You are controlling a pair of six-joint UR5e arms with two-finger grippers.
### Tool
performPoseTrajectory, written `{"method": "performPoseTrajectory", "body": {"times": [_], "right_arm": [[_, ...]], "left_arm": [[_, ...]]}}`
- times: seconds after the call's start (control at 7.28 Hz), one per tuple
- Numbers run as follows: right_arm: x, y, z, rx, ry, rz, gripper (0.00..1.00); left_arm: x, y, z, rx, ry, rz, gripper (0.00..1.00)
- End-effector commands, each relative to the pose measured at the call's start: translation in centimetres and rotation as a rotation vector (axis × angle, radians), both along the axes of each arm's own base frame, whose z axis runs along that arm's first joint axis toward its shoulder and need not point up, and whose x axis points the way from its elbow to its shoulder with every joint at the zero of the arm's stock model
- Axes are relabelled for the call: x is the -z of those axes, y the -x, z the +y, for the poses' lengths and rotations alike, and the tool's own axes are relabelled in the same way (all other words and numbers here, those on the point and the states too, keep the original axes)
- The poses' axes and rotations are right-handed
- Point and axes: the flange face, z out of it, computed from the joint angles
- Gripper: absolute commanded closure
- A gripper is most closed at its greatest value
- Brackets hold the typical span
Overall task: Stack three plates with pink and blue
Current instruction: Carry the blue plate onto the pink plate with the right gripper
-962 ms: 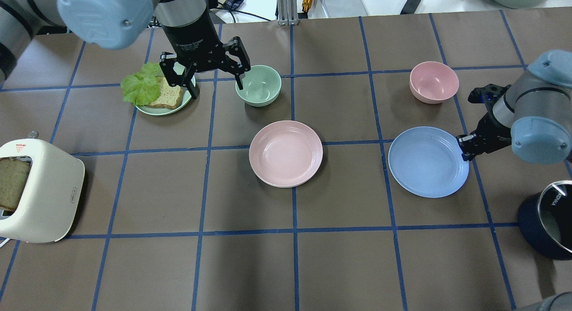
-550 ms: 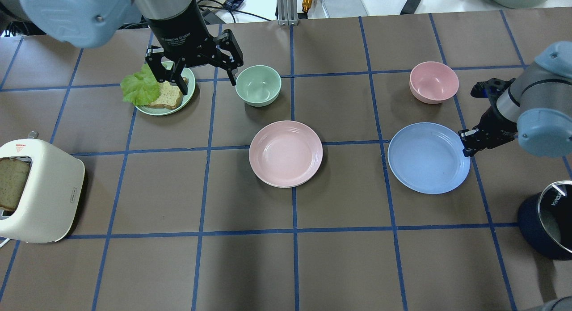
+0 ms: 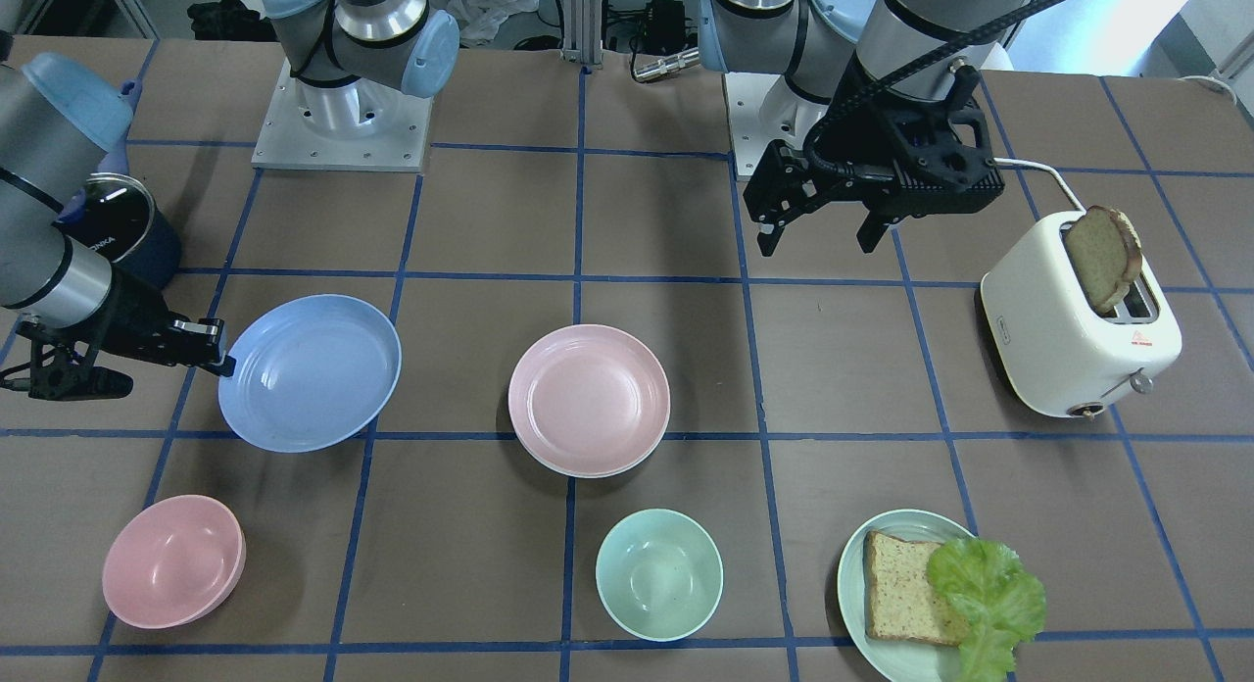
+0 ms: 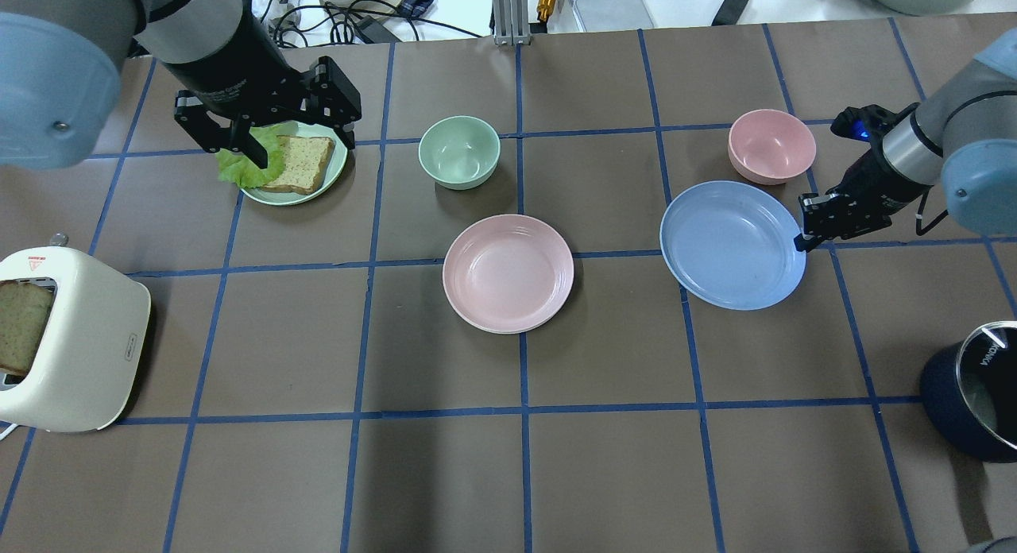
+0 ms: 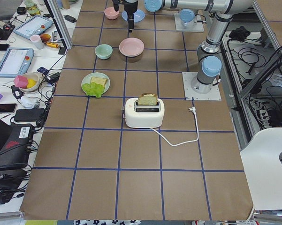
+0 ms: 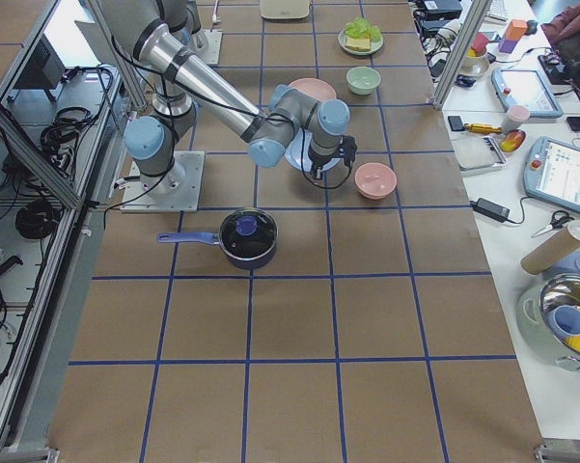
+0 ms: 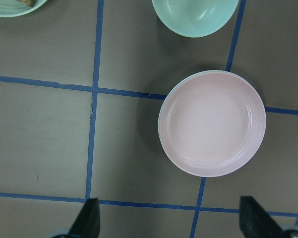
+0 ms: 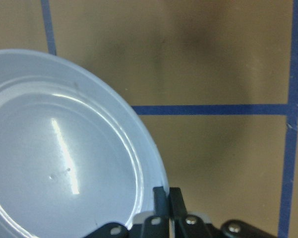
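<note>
My right gripper (image 4: 801, 239) is shut on the right rim of the light blue plate (image 4: 731, 245) and holds it tilted above the table; the wrist view shows the jaws (image 8: 168, 198) pinching the plate's (image 8: 64, 148) rim. The pale pink plate (image 4: 508, 272) lies at the table's middle, left of the blue one. My left gripper (image 4: 302, 136) is open and empty, high over the table, left of the middle. In the left wrist view the pink plate (image 7: 212, 124) lies below and ahead of it.
A mint bowl (image 4: 459, 152) stands behind the pink plate. A pink bowl (image 4: 771, 145) stands just behind the blue plate. A mint plate (image 4: 302, 197) with bread and lettuce is at the back left. A toaster (image 4: 71, 338) is at the left edge, a dark pot (image 4: 973, 390) at the right.
My right gripper has lifted the blue plate and carried it left and towards the far side. My left arm has drawn back to the left.
</note>
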Motion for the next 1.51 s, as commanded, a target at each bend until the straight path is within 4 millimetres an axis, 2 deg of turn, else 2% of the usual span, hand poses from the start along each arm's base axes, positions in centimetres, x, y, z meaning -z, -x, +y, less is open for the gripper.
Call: {"method": "performPoseTrajectory", "body": {"times": [0.0, 0.14, 0.27, 0.55, 0.69, 0.96, 1.37], "right_arm": [[-1.2, -4.7, -2.6, -0.019, 0.007, 0.01, 1.0], [-2.2, -7.4, -3.6, -0.028, 0.006, 0.016, 1.0], [-2.1, -10.8, -4.4, -0.066, 0.0, 0.021, 1.0], [-2.2, -19.3, -6.4, -0.13, 0.002, 0.032, 1.0], [-2.5, -22.7, -6.9, -0.184, 0.003, 0.033, 1.0], [-1.2, -27.1, -6.8, -0.215, -0.017, 0.037, 1.0], [1.4, -33.0, -5.0, -0.272, -0.039, 0.066, 1.0]], "left_arm": [[0.0, -0.4, 0.1, 0.01, -0.005, -0.003, 0.0], [0.1, -0.4, 0.3, 0.022, -0.005, -0.004, 0.0], [0.0, -0.4, 0.3, 0.022, -0.004, -0.003, 0.0], [0.0, -0.5, 0.4, 0.019, -0.002, -0.004, 0.0], [0.0, -0.5, 0.4, 0.021, -0.002, -0.004, 0.0], [-0.1, -0.5, 0.4, 0.021, -0.001, -0.004, 0.0], [-0.2, -0.5, 0.5, 0.021, 0.001, -0.004, 0.0]]}}
